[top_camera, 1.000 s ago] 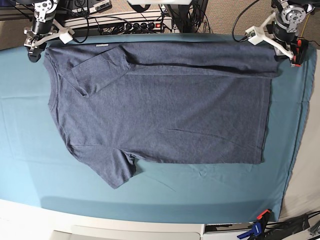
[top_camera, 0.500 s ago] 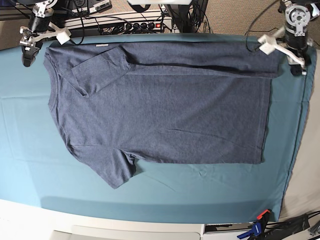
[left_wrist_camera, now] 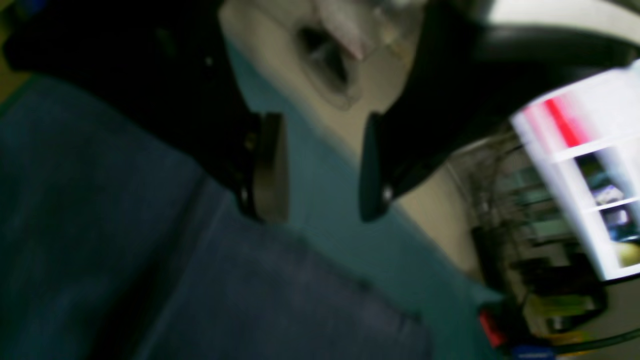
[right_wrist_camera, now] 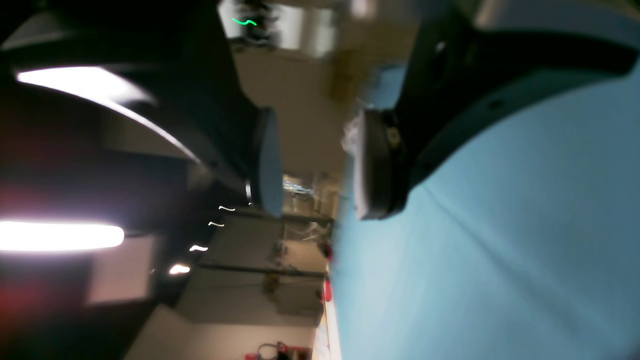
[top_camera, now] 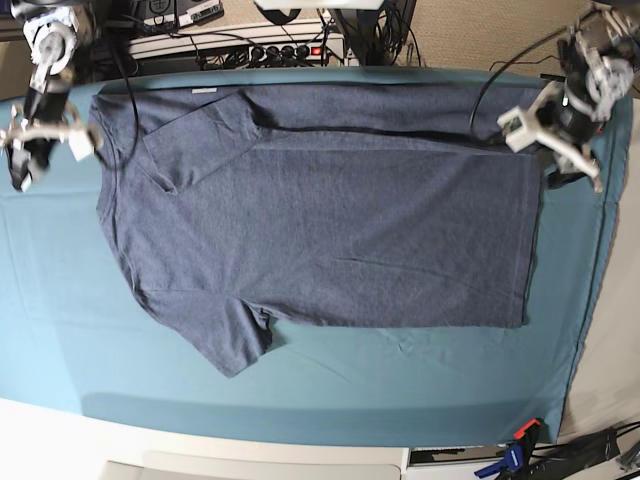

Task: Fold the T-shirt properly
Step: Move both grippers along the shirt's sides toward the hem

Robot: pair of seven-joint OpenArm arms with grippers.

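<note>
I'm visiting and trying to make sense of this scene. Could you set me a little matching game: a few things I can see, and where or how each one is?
Things:
1. T-shirt
2. left end effector
3. right end effector
4. teal cloth

States:
a. open, beside the collar end of the shirt
b. spread out, far edge folded over
c. open, at the hem end of the shirt
d. covers the table under everything

Pairs: 1-b, 2-c, 3-a, 4-d
</note>
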